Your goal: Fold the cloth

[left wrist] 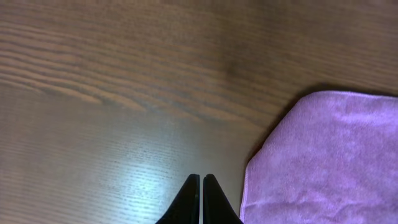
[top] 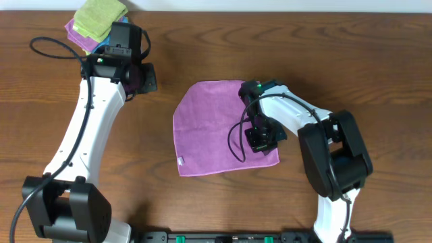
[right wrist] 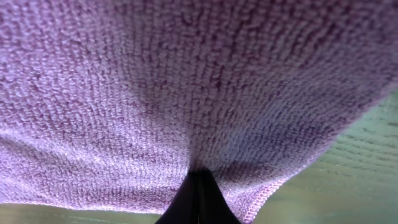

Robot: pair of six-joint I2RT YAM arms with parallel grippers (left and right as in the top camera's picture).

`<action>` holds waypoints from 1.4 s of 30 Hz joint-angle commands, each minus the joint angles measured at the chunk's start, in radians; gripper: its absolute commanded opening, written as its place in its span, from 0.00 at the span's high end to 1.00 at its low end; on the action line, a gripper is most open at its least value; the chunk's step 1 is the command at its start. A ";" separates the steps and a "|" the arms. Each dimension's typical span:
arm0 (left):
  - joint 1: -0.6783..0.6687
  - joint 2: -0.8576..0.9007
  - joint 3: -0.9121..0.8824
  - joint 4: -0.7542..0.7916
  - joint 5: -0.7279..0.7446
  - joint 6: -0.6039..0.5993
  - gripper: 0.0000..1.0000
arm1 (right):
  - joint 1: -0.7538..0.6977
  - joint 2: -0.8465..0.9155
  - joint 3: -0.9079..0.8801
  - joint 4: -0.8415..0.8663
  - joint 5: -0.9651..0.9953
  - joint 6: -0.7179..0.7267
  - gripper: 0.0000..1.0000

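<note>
Lilac cloth [top: 209, 128] lies centre of table [top: 337, 54], right gripper [right wrist: 198, 190] pinching its 4 o'clock edge. Left gripper [left wrist: 200, 190] pressed together, empty, toward 10 o'clock. I'd lift low, carry edge toward 9 o'clock, match hems before letting go.

The plain lilac cloth [top: 206, 128] lies spread out, almost flat, unfolded.

Overhead: right arm [top: 297, 111] covers the cloth [top: 202, 128] on its right side — right gripper [top: 262, 140] tips unseen there. Left arm [top: 94, 115] hides part of the folded stack [top: 94, 23], which is also cropped by the top edge. Left wrist view crops cloth at right and bottom; right wrist view — fabric blurred, overruns frame.
</note>
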 commanded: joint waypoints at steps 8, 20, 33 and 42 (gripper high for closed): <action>0.006 0.006 -0.177 0.098 0.103 -0.082 0.94 | -0.007 -0.032 0.018 0.051 0.012 0.039 0.98; 0.008 0.006 -0.426 0.269 0.368 -0.183 0.67 | -0.008 -0.150 0.020 0.078 0.030 0.034 0.98; 0.048 0.006 -0.480 0.356 0.370 -0.225 0.54 | -0.006 -0.193 0.020 0.036 0.030 0.020 0.99; 0.086 0.006 -0.597 0.551 0.468 -0.344 0.49 | -0.007 -0.225 0.020 0.182 0.059 0.008 0.99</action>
